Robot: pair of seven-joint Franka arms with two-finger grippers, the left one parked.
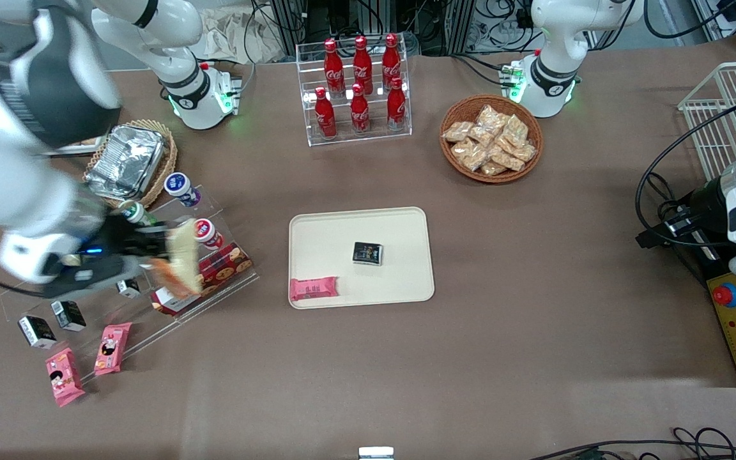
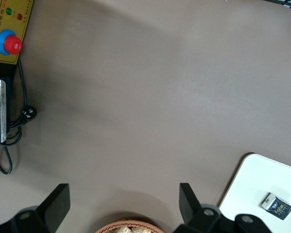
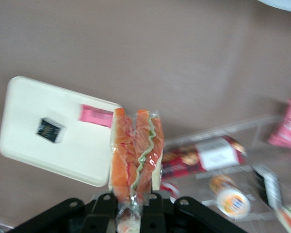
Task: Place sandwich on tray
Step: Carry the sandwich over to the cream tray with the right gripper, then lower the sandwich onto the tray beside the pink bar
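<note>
I am working in a robotics lab dressed up as a small shop counter. My gripper (image 1: 154, 252) hangs over a clear acrylic stepped display shelf (image 1: 214, 281) stocked with small yoghurt cups (image 1: 182, 188) and red biscuit boxes (image 1: 224, 263). Well away from it toward the parked arm's end of the brown cloth-covered table (image 1: 534, 306) stand a clear acrylic rack of red cola bottles (image 1: 358, 83) and a round wicker basket of wrapped snack packs (image 1: 491, 138). The lab shows in the white robot arm bases (image 1: 550, 83) bolted at the table's edge, the tangled black cables (image 1: 662, 204) and the yellow control box with a red emergency-stop button (image 1: 726, 295).
</note>
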